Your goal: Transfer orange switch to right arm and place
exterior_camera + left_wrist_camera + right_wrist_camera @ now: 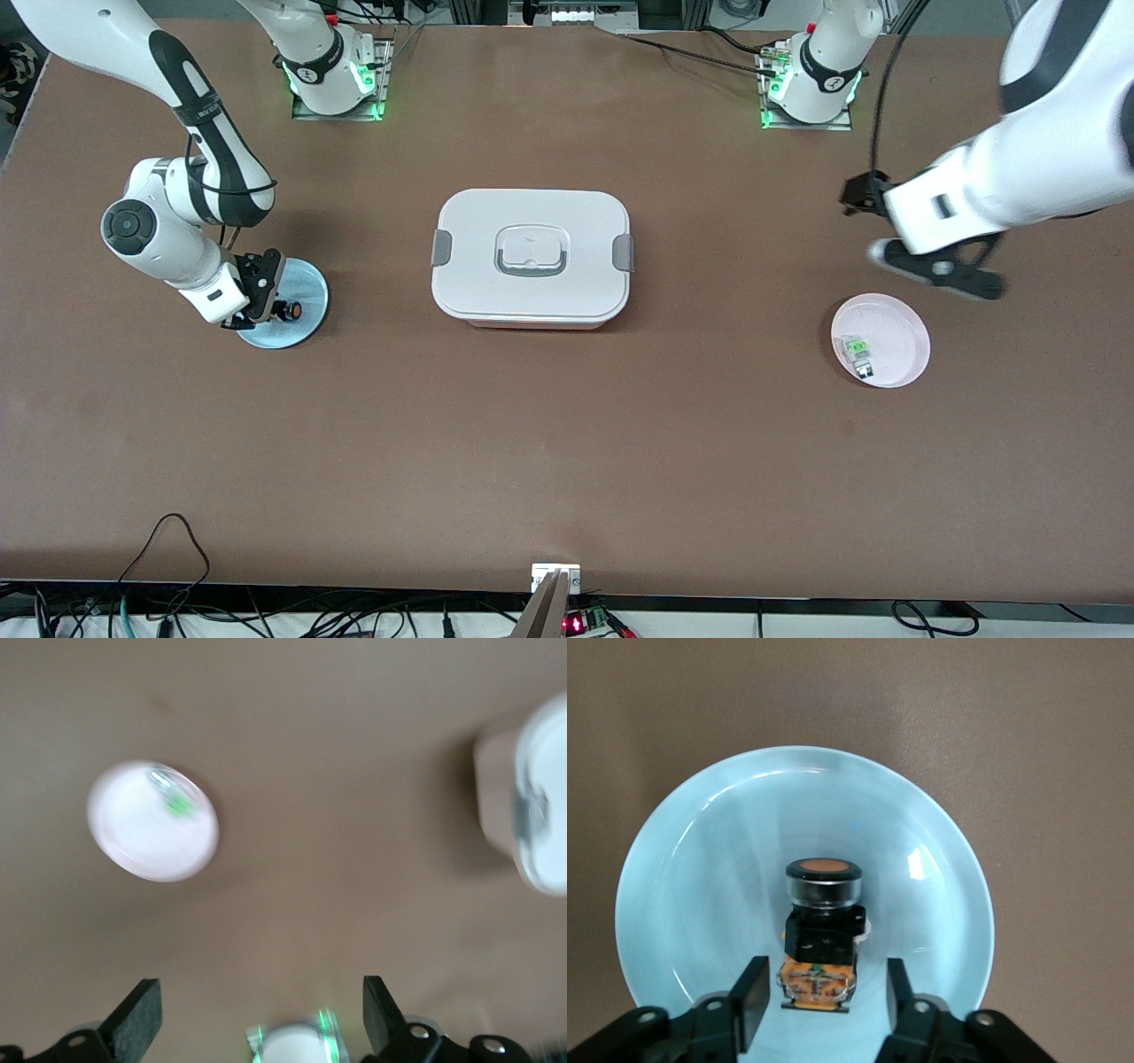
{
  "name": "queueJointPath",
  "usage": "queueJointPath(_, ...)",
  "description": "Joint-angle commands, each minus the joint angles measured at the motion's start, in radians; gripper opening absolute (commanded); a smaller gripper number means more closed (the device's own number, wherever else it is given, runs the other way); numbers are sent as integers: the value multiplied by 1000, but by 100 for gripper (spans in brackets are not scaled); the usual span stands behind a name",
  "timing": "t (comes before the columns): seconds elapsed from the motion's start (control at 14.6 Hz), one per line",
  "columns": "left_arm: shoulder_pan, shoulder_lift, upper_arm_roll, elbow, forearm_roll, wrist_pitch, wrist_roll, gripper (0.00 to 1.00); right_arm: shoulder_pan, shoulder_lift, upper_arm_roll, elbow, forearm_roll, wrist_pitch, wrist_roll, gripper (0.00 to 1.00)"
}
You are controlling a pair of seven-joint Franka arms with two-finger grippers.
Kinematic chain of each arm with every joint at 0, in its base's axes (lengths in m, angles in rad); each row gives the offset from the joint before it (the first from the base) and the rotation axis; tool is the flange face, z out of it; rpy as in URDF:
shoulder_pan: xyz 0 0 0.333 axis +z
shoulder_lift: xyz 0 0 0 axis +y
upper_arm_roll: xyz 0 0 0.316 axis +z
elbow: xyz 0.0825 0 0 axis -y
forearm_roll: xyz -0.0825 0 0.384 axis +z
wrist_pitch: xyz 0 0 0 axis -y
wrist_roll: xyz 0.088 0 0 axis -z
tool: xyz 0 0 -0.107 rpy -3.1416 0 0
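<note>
While the right gripper (822, 1005) sits low over the blue plate (306, 301), its fingers spread clear of the orange switch (822, 930) lying on that plate | lidded white box (532, 257) mid-bench | pink plate (904, 330) carries a green-topped part (858, 353) | left gripper (261, 1014) moves high above, open.

The lidded box (532, 257) is sitting mid-table (567, 461). Toward the right arm's end, the orange switch (289, 310) is lying on a plate (306, 288), between the right gripper's (257, 306) parted fingers (751, 999). Toward the left arm's end, a second plate (899, 319) is carrying 1 small part (858, 354), near the left gripper (943, 270).
</note>
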Motion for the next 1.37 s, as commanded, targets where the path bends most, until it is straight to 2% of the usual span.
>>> queueJointPath(0.0, -47, -145, 138, -202, -7, 205, -16, 100, -16, -25, 9, -4, 17, -13, 15, 100)
queueJointPath(0.14, -104, -148, 230, -210, -6, 247, -30, 100, -15, -65, 12, 20, 64, -99, 64, 100)
queueJointPath(0.21, -107, -151, 253, -211, -9, 245, -32, 100, -15, -86, 15, 53, 110, -164, 78, 100)
queueJointPath(0.41, -113, -156, 250, -241, -6, 238, -47, 100, -11, -96, 18, 244, 225, -422, 88, 100)
queueJointPath(0.55, -113, -153, 238, -236, 5, 230, -39, 100, -11, -99, 18, 344, 244, -527, 158, 100)
queueJointPath(0.89, -113, -125, 240, -204, 3, 244, -41, 100, 7, -117, 23, 553, 259, -712, 566, 100)
queueJointPath(1.1, -109, -125, 241, -205, 5, 236, -44, 100, 31, -151, 21, 576, 260, -737, 913, 100)
queueJointPath(1.3, -110, -113, 241, -198, 5, 258, -42, 100, 59, -191, 20, 576, 247, -771, 1166, 100)
